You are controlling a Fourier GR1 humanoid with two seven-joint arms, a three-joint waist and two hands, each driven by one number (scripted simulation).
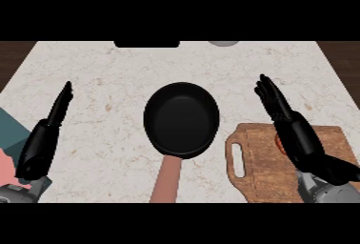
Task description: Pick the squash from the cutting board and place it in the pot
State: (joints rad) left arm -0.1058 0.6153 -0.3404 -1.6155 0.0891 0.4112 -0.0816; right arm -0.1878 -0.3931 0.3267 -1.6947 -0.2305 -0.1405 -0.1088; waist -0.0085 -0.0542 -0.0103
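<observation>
A black pot (181,118) with a brown handle (167,180) sits in the middle of the marble counter. At the lower right lies a wooden cutting board (264,164) with a slot handle. My right hand (299,136) hovers over the board with straight fingers pointing away from me. Just a sliver of orange-red, likely the squash (280,143), peeks out at the hand's left edge; the rest is hidden under the hand. My left hand (44,138) rests open at the left edge, fingers up, holding nothing.
A dark object (146,44) and a grey round object (224,43) sit at the counter's far edge. Teal and pink shapes (10,143) show at the left edge. Dark wood floor borders the counter at both top corners.
</observation>
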